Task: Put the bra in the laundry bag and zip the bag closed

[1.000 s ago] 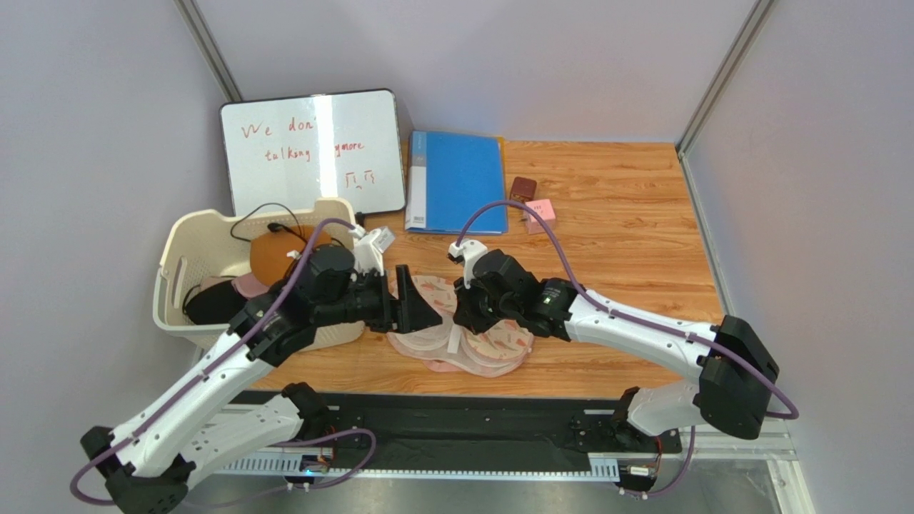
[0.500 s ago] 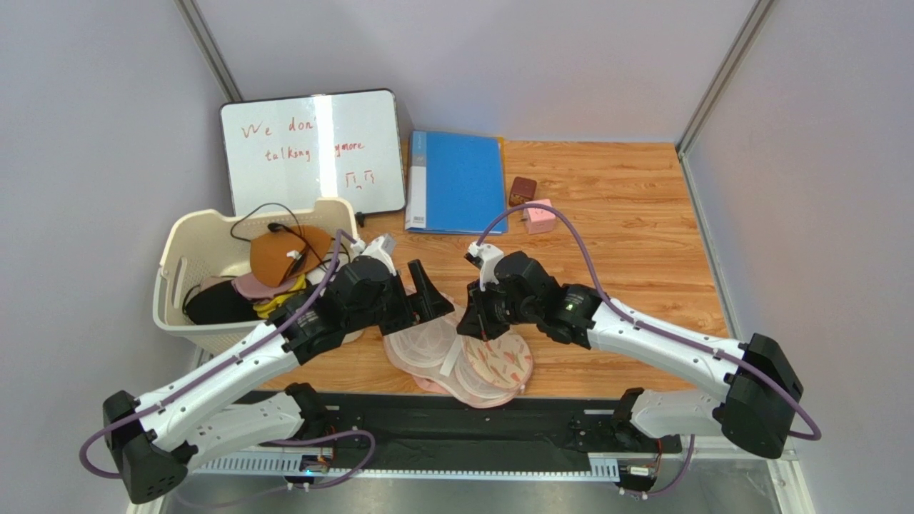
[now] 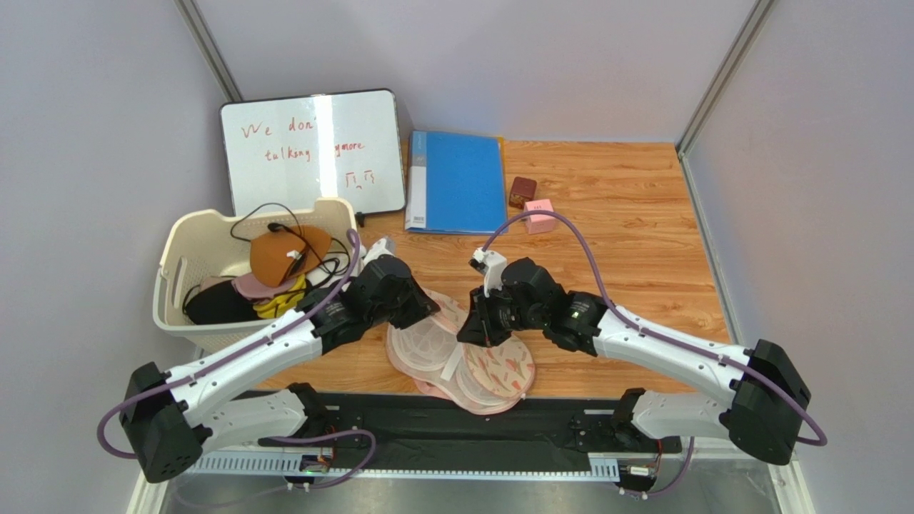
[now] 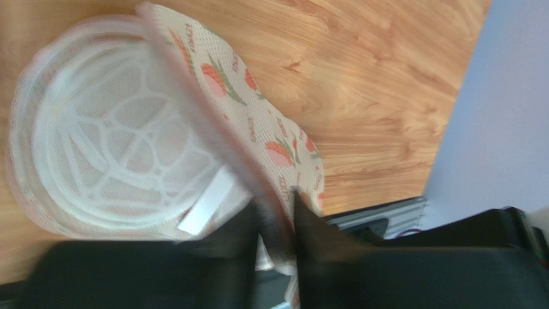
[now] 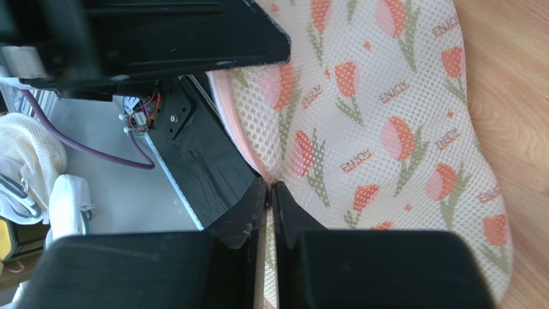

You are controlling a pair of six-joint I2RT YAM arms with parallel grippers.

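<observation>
The laundry bag lies opened at the table's near edge, its white mesh half on the left and its printed half on the right. My left gripper is shut on the printed flap's edge, which passes between its fingers. My right gripper pinches the bag's pink zip edging, jaws almost touching. The orange-brown bra sits in the cream basket, apart from both grippers.
The cream basket at the left also holds black, pink and yellow garments. A whiteboard, a blue folder, a small brown box and a pink block lie at the back. A black rail borders the near edge.
The left gripper, wide open a moment ago, has closed on the bag's flap. It has also come down, while the right gripper and the bag have shifted slightly toward the near edge.
</observation>
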